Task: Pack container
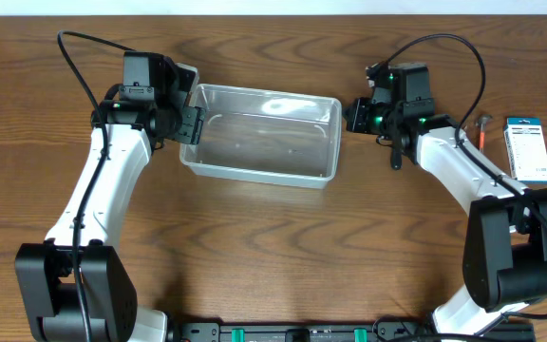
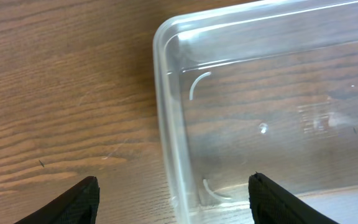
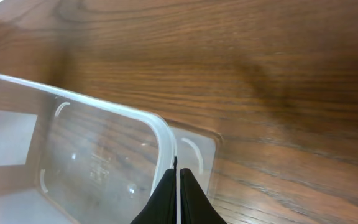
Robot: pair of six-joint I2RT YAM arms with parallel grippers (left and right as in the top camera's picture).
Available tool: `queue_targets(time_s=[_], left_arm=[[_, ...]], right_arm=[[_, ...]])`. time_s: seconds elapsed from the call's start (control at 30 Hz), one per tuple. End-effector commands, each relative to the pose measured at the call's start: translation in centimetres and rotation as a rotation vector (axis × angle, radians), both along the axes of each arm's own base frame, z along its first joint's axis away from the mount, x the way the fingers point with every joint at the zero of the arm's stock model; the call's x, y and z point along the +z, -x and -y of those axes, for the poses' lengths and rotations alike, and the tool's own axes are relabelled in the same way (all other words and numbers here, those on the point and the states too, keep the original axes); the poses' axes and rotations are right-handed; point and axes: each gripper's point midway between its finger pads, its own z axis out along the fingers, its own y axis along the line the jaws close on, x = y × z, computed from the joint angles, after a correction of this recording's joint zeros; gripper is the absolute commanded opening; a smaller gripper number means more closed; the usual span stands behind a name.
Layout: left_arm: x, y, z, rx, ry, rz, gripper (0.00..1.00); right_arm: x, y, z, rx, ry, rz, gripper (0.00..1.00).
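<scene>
Sitting on table (image 1: 283, 256): container (image 1: 264, 142), clear plastic, upright, open side up. It's roughly mid-table, a bit toward the far edge, w/ its long side running left to right in the overhead view.
L end effector (image 1: 191, 124): at the container's left short end. On the left wrist cam I see the fingers (image 2: 79, 200) spread wide, one over bare table outside the wall, the other over the container's inside. The end wall and rim run between them. No contact w/ the plastic that I can make out.
R end effector (image 1: 356, 114): at the container's right short end, near the far corner. On the right wrist cam the fingers (image 3: 194, 202) are drawn in narrow, only a thin slit between them. The pale rim line runs straight into that slit, but I read it as shut on nothing, just outside the rim.
Container, wrist views: rounded corner and see-through floor are clear on both cams, wood grain showing thru.
Arms: both white, reaching in from the near edge, one on each side of the container.
Box (image 1: 527, 149): flat, white and blue, lying near the table's right edge, well apart from the container, outboard of the right arm.
Orange item (image 1: 483, 126): thin, just left of the box, too small for me to tell what it is.
</scene>
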Motion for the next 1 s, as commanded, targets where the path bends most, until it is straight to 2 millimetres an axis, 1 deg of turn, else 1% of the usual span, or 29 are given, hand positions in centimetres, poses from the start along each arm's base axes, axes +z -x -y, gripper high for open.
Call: queue_targets(time_s=[0.0,0.17,0.23,0.33,0.47,0.57,0.7,0.83,0.97], left_arm=[[-1.0,0.4,-0.1,0.009,0.01,-0.031,0.69],[-1.0,0.4,-0.1,0.009,0.01,-0.03,0.69],[-1.0,0.3,-0.1,0.009,0.009,-0.029,0.69],[-0.7,-0.1,-0.1,0.01,0.011,-0.007,0.69],[-0.3,-0.6,-0.1,0.01,0.012,0.019,0.7],[-0.6,-0.3,-0.1,0.011,0.011,0.0,0.7],[-1.2,0.7,-0.2,0.011,0.009,-0.045,0.7],[-1.6,1.5,-0.2,0.011,0.007,-0.083,0.7],[-2.1,2.6,-0.2,0.011,0.005,-0.133,0.7]], right_arm=[[0.2,0.1,-1.1,0.031,-0.021,0.002,0.04],[0.7,-0.6,-1.0,0.026,-0.024,0.037,0.06],[0.8,-0.9,-0.4,0.009,-0.019,0.045,0.08],[0.8,-1.2,0.9,-0.016,-0.025,0.034,0.08],[0.8,-0.9,2.2,-0.029,-0.052,0.005,0.06],[0.3,-0.4,2.8,-0.036,-0.056,-0.032,0.05],[-0.3,0.4,2.7,-0.032,-0.054,-0.077,0.02],[-0.3,1.3,1.6,0.005,-0.081,-0.104,0.02],[-0.8,2.6,0.3,0.039,-0.08,-0.15,0.02]])
